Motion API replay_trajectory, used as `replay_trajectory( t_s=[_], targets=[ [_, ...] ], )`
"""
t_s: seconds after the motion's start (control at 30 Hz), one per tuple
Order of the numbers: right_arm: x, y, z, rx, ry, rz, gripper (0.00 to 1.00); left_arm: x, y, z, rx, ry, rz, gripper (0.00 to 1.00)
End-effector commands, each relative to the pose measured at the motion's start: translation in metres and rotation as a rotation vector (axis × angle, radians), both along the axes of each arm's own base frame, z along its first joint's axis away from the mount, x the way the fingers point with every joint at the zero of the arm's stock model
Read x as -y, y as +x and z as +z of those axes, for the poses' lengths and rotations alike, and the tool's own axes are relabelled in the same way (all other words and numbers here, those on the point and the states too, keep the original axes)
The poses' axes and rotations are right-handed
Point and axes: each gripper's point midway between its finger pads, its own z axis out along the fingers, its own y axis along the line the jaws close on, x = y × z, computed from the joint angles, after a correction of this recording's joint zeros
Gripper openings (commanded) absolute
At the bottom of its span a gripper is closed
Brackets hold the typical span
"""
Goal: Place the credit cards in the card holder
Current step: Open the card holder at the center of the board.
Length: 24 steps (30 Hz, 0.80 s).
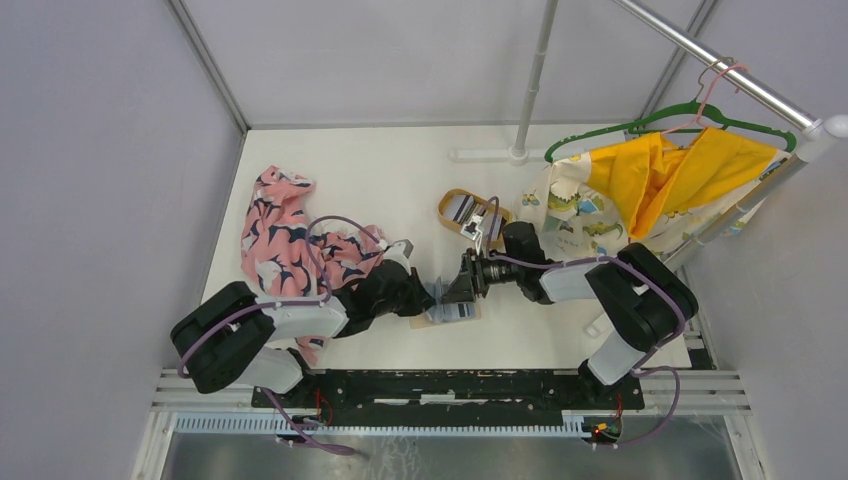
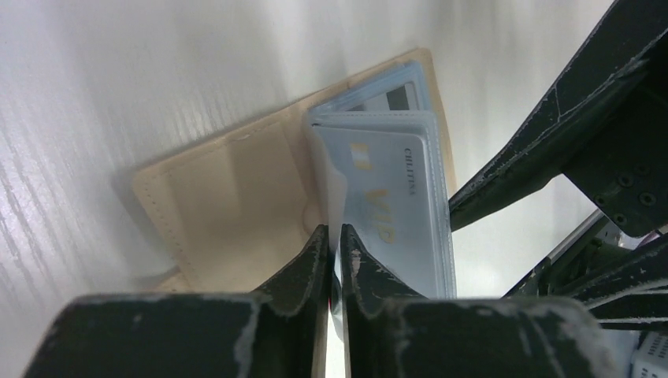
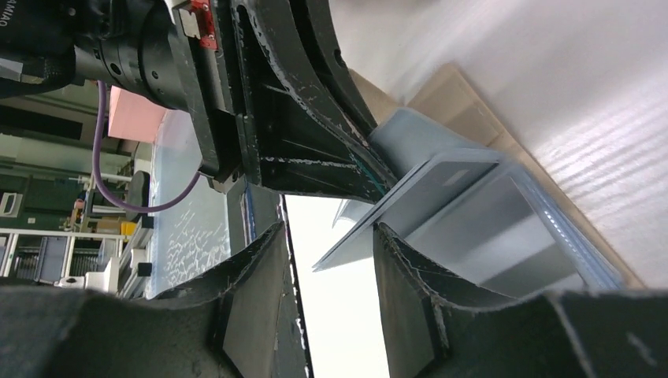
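The tan card holder (image 1: 452,313) lies open on the table between my two grippers. My left gripper (image 2: 333,230) is shut on a clear sleeve (image 2: 337,185) that stands up from the holder's tan panel (image 2: 228,205). A pale credit card marked VIP (image 2: 394,205) sits inside the sleeve stack. Another credit card with a dark stripe (image 2: 390,96) shows behind it. My right gripper (image 3: 329,228) is open. A grey credit card (image 3: 417,206) sticks partway out of a sleeve pocket (image 3: 520,236), one corner reaching between the right fingers.
An oval wooden-rimmed tray (image 1: 447,205) holding more cards (image 1: 465,210) stands behind the holder. A pink patterned cloth (image 1: 285,235) lies at the left. Yellow and printed garments (image 1: 670,180) hang from a rail at the right, and a white pole (image 1: 535,70) stands at the back.
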Motion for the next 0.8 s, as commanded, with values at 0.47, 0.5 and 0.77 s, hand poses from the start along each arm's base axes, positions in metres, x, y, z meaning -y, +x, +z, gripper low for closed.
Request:
replay_trajectory(
  t_s=[0.47, 0.5, 0.77],
  targets=[
    [-0.033, -0.008, 0.007, 0.085, 0.033, 0.132, 0.51, -0.056, -0.011, 0.022, 0.04, 0.066, 0.147, 0.5],
    [-0.033, -0.008, 0.007, 0.092, 0.029, 0.136, 0.51, -0.063, -0.013, 0.024, 0.042, 0.08, 0.16, 0.5],
    [-0.023, 0.01, 0.007, 0.354, -0.099, 0.217, 0.5, -0.059, -0.019, 0.085, 0.202, -0.108, 0.094, 0.53]
  ],
)
